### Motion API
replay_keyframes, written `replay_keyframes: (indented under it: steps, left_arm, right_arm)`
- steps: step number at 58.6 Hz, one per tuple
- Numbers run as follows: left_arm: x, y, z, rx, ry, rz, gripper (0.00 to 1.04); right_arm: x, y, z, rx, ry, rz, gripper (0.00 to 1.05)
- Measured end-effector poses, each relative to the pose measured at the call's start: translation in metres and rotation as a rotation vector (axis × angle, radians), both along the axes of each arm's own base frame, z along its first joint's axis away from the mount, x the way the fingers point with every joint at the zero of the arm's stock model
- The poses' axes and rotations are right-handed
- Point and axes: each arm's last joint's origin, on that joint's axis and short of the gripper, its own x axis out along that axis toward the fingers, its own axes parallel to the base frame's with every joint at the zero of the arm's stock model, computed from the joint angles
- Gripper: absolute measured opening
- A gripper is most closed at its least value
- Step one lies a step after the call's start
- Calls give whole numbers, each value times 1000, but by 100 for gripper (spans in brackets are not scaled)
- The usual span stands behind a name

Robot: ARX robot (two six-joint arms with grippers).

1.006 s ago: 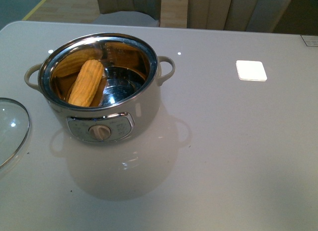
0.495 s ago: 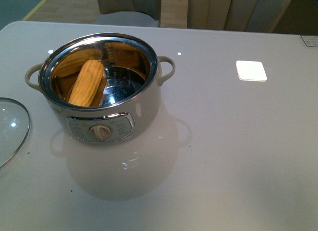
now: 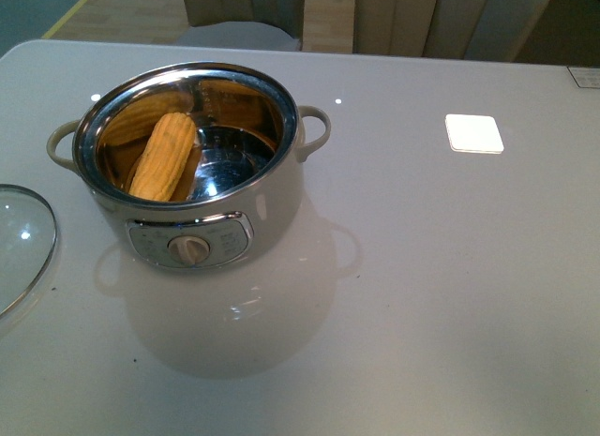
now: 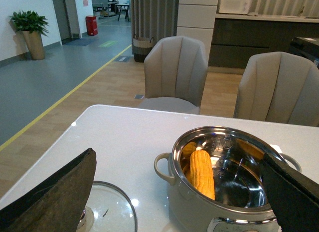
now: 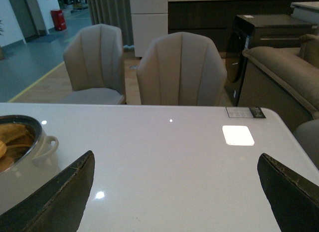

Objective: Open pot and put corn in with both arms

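Corn (image 3: 163,156) inside open pot (image 3: 216,232), leaning lengthwise, tip raised rearward

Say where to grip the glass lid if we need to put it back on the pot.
Probably the centre knob, from straight above. The glass lid lies flat on the table beside the pot, so its thin steel rim offers the fingers little to close on. The knob itself barely shows, only at the left wrist view's edge.

The corn (image 3: 163,157) lies inside the pot (image 3: 272,206), lid (image 3: 21,244) left of it.
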Motion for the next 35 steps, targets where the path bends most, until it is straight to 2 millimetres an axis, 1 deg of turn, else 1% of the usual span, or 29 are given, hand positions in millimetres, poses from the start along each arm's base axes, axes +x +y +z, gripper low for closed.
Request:
replay_keyframes:
  steps: [35]
  left_arm:
    - [0, 0, 0, 0, 0, 0, 98]
  right_arm:
    - [0, 0, 0, 0, 0, 0, 96]
